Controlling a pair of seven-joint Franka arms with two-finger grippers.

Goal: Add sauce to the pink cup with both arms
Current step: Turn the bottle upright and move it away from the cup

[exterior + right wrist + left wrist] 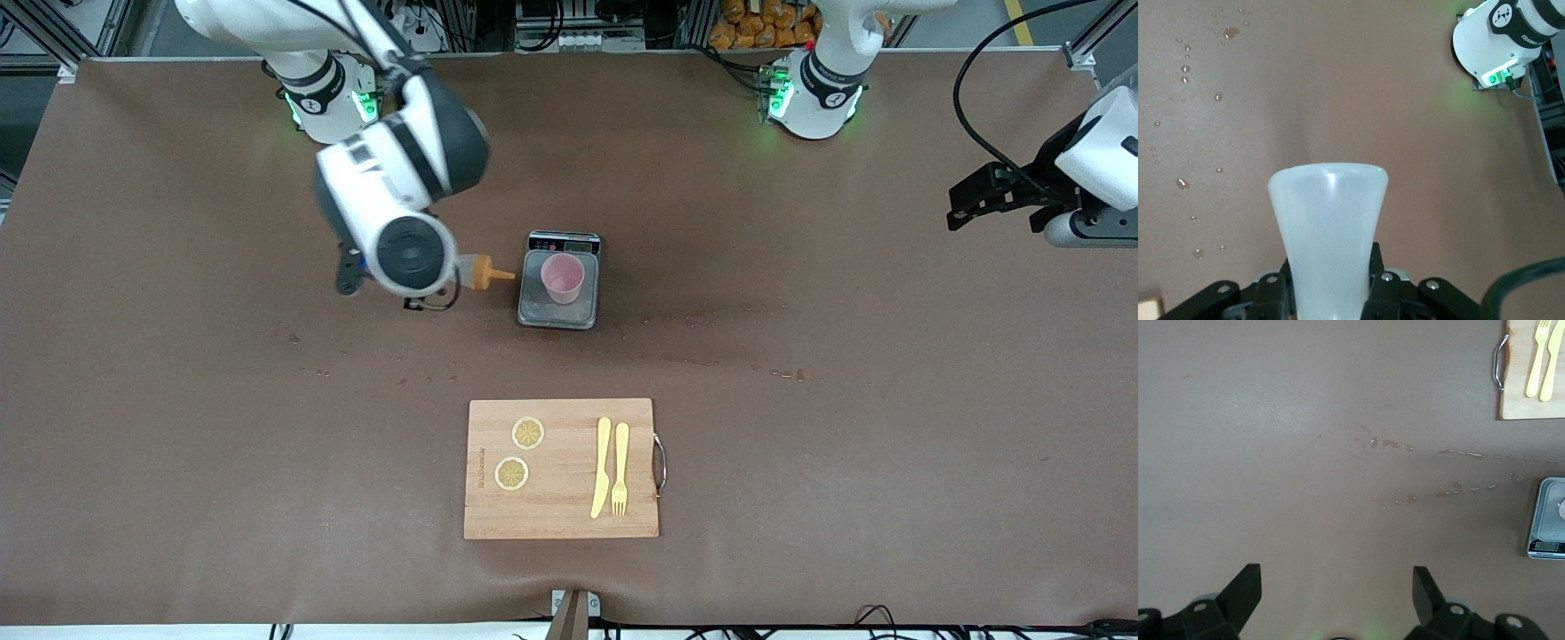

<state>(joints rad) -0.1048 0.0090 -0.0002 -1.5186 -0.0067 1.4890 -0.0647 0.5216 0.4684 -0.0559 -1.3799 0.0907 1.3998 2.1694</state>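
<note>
The pink cup (563,277) stands upright on a small grey scale (558,313) near the table's middle. My right gripper (1329,270) is shut on the sauce bottle (483,272) and holds it tilted on its side. Its orange nozzle points at the cup from the right arm's end and stops just short of the scale. The right wrist view shows the bottle's translucent white body (1328,220) between the fingers. My left gripper (1338,587) is open and empty, and it waits over bare table at the left arm's end (973,200).
A wooden cutting board (560,520) with a metal handle lies nearer the front camera. On it are two lemon slices (528,433), a yellow knife (602,468) and a yellow fork (620,468). Droplets (702,360) dot the mat between board and scale.
</note>
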